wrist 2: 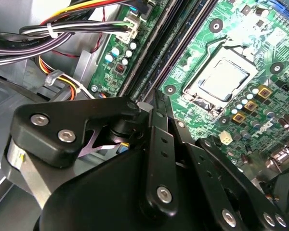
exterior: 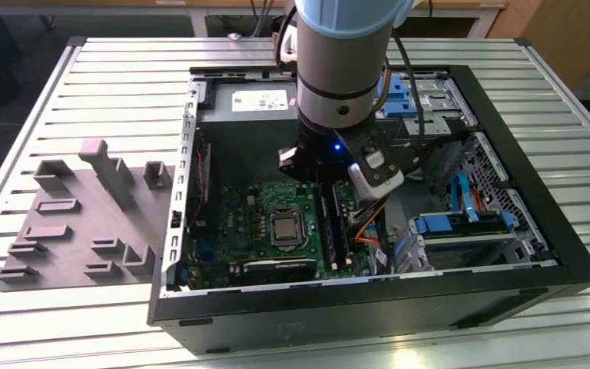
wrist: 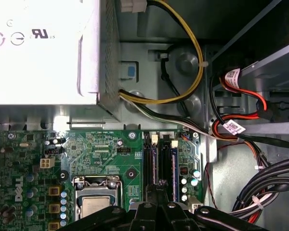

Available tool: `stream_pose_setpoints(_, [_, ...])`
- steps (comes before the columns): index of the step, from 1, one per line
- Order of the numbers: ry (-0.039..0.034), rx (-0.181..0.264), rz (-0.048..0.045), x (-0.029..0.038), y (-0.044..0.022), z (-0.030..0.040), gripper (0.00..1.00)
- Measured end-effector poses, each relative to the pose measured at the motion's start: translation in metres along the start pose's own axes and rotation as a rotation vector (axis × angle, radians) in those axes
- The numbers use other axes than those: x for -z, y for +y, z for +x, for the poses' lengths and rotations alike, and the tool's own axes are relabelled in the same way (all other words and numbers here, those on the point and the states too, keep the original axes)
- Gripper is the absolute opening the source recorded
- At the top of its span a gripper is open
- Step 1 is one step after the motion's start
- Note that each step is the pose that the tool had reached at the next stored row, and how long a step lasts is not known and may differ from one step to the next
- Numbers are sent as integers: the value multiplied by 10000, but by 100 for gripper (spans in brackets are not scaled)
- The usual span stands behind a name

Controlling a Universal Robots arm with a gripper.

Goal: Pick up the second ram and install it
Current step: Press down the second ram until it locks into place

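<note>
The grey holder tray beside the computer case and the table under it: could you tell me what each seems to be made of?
The holder tray looks like matte grey plastic, possibly printed or moulded: uniform dull colour, blocky uprights, no shine. The table looks like bare metal, probably aluminium: pale silvery slats with long parallel grooves that catch the light. The computer case appears to be black-painted sheet metal.

The second ram [wrist: 174, 166], a long thin dark memory stick w/ small chips, stands on edge in a black slot of the green motherboard [wrist: 103, 154], parallel & just beside another seated stick [wrist: 153, 166], near the CPU socket [wrist: 97, 202].
</note>
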State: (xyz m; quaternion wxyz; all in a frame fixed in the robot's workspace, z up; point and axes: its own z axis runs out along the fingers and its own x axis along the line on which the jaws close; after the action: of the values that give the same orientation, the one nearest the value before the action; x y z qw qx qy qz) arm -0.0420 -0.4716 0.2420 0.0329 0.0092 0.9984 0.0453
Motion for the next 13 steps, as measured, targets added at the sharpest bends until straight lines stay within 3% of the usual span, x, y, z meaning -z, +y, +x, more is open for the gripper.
stream_pose_setpoints(13, [0,-1,0,-4,39,2,11])
